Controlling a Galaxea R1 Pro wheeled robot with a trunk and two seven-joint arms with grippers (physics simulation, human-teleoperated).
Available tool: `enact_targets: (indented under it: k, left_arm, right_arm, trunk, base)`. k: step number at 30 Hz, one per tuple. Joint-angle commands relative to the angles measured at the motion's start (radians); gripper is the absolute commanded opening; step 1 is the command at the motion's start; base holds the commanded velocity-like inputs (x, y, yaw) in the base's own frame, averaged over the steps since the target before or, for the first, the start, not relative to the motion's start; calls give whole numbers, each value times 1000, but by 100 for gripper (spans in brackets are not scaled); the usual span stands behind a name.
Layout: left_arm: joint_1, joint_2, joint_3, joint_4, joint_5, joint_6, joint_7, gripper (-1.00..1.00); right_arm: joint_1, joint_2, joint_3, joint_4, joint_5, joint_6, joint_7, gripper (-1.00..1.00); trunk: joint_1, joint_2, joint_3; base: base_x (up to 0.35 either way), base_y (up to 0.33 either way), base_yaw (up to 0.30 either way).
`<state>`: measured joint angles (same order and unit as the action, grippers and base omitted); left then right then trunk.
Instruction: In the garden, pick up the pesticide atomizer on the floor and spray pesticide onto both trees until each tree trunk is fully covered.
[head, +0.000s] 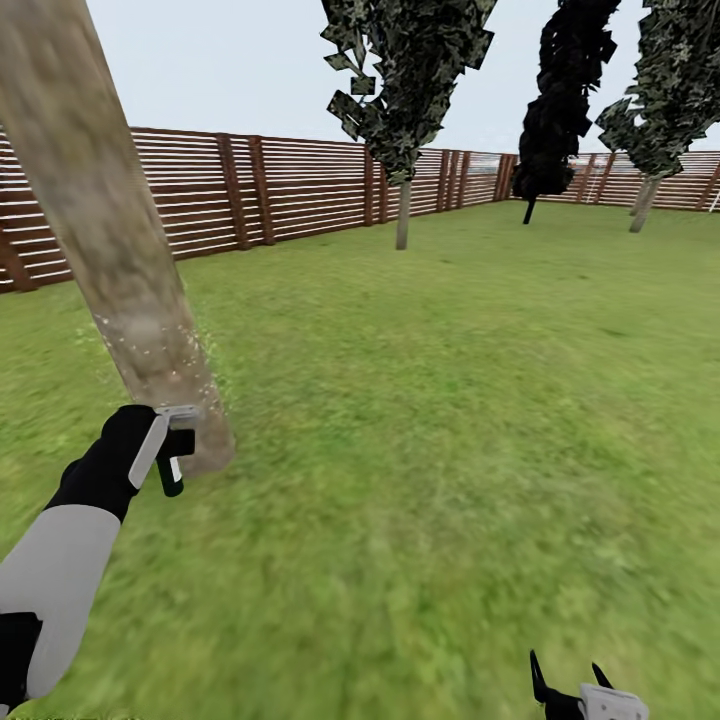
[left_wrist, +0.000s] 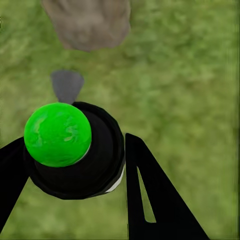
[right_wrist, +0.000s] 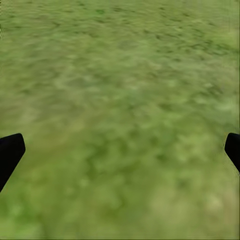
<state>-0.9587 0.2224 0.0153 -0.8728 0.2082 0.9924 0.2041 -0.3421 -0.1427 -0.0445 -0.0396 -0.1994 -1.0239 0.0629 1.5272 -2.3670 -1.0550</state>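
**Atomizer held at the foot of the trunk**

One thick trunk (head: 110, 250) leans up from the lawn (head: 450, 400) at the near left, its bark mottled grey-tan and rough, a straight column far wider than the arm beside it. Pale specks (head: 190, 385) of pesticide dust its lower part and base. Three thin-stemmed dark trees (head: 405, 100) stand further back, near the brown slatted fence (head: 300, 185) that rings the garden.

There are two grippers. The left gripper (head: 172, 455) sits just beside the base of the trunk, its jaws clenched around one atomizer (left_wrist: 75, 150): a round black body with a glossy bright green ball on top and a grey nozzle pointing toward the trunk. The black fingers (left_wrist: 150, 200) flank the body on both sides and touch it.

The right gripper (head: 570, 685) hangs low at the near right, well apart from the trunk, over bare grass. Its jaws are spread wide, the two black pointed tips far apart, grasping nothing.

The grass is blotchy green, soft and blurred underfoot.
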Motion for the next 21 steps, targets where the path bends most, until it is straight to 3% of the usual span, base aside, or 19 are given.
enact_targets:
  k: [1,11,18,21]
  left_arm:
    - [0,0,0,0,-1,0,0,-100]
    - [14,5,3,3,-2,-1,2,-100]
    - [15,2,3,90,4,-8,33,-100]
    - [15,0,4,193,10,-150,34,-100]
  right_arm:
    - [0,0,0,0,0,0,0,100]
    - [0,0,0,0,0,0,0,100]
    - [0,0,0,0,0,0,0,100]
    - [0,0,0,0,0,0,0,100]
  trunk:
    - [0,0,0]
    - [0,0,0]
    - [0,0,0]
    - [0,0,0]
  base:
    - [99,-263,224]
    - [95,-264,273]
    - [201,-219,206]
    - [259,-171,7]
